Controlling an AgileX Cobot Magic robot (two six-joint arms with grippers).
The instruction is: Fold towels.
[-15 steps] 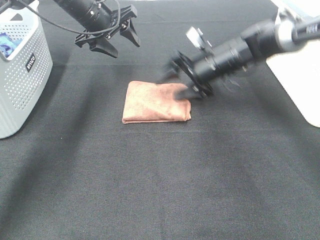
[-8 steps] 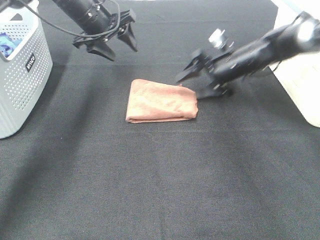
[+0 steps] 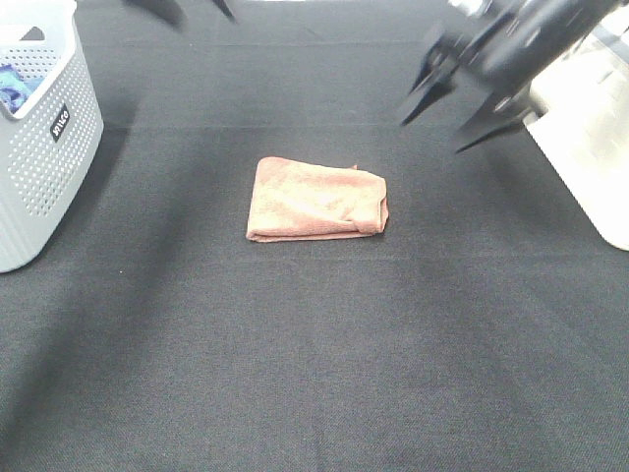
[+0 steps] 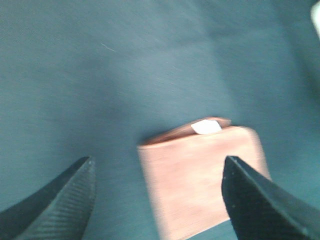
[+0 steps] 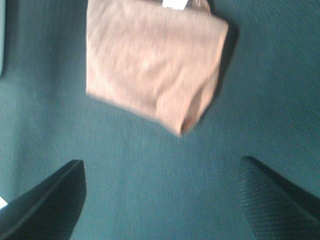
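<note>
The rust-brown towel (image 3: 316, 200) lies folded into a small rectangle in the middle of the black table. Nothing touches it. My right gripper (image 3: 435, 133) hangs blurred above the table, behind and to the right of the towel, its jaws wide open and empty. Only the fingertips of my left gripper (image 3: 200, 9) show at the top edge, far behind the towel. In the left wrist view the towel (image 4: 200, 175) with its white tag (image 4: 206, 127) lies below the open left gripper (image 4: 158, 159). In the right wrist view the towel (image 5: 150, 65) lies beyond the open right gripper (image 5: 162, 161).
A grey perforated basket (image 3: 39, 147) stands at the left edge with a blue cloth (image 3: 12, 84) inside. A white object (image 3: 590, 147) sits at the right edge. Black cloth covers the table (image 3: 314, 374) around and in front of the towel.
The right gripper has left the towel's right edge and risen back to the right. The left gripper has drawn back almost out of the top of the view. The towel stays put.
</note>
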